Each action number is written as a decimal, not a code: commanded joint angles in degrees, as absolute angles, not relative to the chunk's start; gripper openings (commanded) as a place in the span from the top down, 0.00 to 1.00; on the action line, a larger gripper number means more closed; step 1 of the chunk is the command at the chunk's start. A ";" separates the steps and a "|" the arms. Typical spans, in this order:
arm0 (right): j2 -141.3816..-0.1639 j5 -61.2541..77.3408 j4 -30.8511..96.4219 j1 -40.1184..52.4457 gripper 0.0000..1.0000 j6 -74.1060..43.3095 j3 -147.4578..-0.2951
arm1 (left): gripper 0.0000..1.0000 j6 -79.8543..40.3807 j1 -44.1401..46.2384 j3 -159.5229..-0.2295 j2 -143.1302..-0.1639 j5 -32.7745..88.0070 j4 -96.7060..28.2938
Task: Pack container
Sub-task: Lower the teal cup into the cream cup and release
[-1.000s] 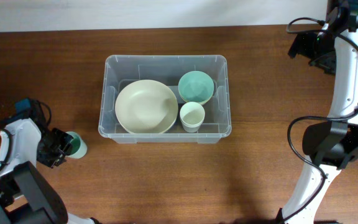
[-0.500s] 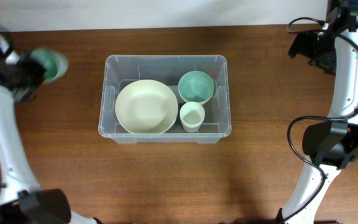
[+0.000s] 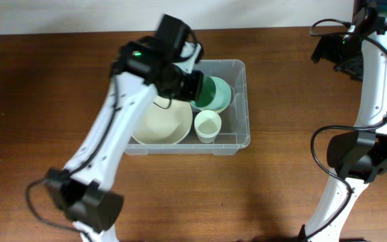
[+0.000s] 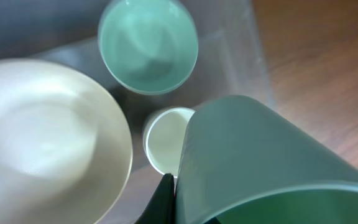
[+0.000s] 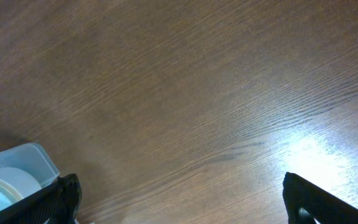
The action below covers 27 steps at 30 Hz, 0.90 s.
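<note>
The container (image 3: 246, 107) is a large clear bin at the table's middle. In it lie a wide cream bowl (image 3: 154, 124), a teal bowl (image 3: 223, 98) and a white cup (image 3: 207, 126). My left gripper (image 3: 192, 84) is over the bin's far side, shut on a dark green cup (image 3: 206, 88) held above the teal bowl. In the left wrist view the green cup (image 4: 260, 162) fills the lower right above the white cup (image 4: 161, 140), teal bowl (image 4: 148, 46) and cream bowl (image 4: 42, 137). My right gripper (image 5: 182, 199) is open and empty over bare table.
The right arm (image 3: 375, 74) stands along the right edge of the table. A corner of the container (image 5: 23, 158) shows at the lower left of the right wrist view. Brown wood table (image 3: 46, 101) lies around the bin.
My left arm has swung from the far left of the table over to the container, carrying the green cup with it. The right arm has not moved.
</note>
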State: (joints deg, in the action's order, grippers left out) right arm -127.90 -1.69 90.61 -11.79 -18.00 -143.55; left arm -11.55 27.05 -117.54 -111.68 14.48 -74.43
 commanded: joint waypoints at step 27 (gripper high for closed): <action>-128.27 -2.57 90.56 -11.66 0.01 -18.41 -143.39 | 0.96 -9.06 28.10 -117.80 -117.75 7.92 -80.42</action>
State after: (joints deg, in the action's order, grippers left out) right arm -127.92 -1.67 90.61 -11.81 -18.02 -143.55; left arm -10.04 27.97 -117.47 -117.36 8.29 -80.68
